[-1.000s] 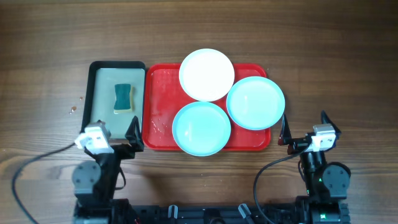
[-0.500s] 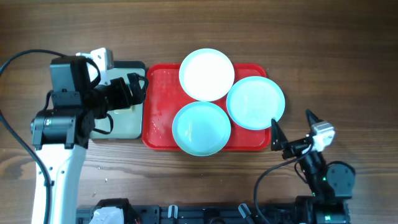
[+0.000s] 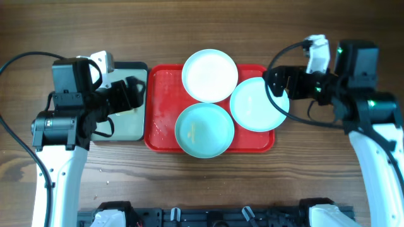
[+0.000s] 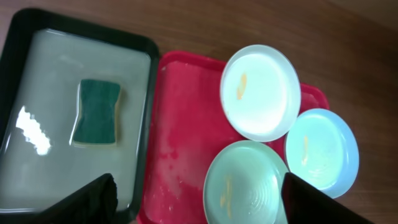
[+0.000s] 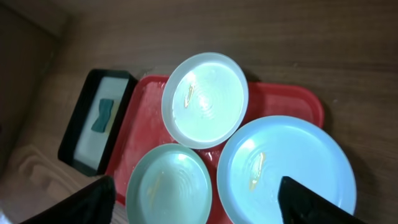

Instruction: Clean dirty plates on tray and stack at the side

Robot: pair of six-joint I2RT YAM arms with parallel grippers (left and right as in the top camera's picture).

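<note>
The left gripper (image 4: pixel 198 182) hangs above one black tray (image 3: pixel 126 65) and the right gripper (image 5: pixel 198 183) above the plates, each with its fingers wide apart, holding nothing. One red tray (image 3: pixel 163 107) holds three smeared plates: the near turquoise plate (image 3: pixel 204 130), the right turquoise plate (image 3: pixel 259 104) and, farthest, the white plate (image 3: pixel 210 75). One green sponge (image 4: pixel 96 112) lies in the black tray.

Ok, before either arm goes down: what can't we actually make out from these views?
Sponge: overhead, hidden under the left arm.
Black tray: overhead, partly covered by that arm.
Front turquoise plate: both wrist views, near rim cut off by the frame edge.
Right turquoise plate: overhead, part of the rim under the right end effector.
Yellowish smears: too small to identify.
</note>
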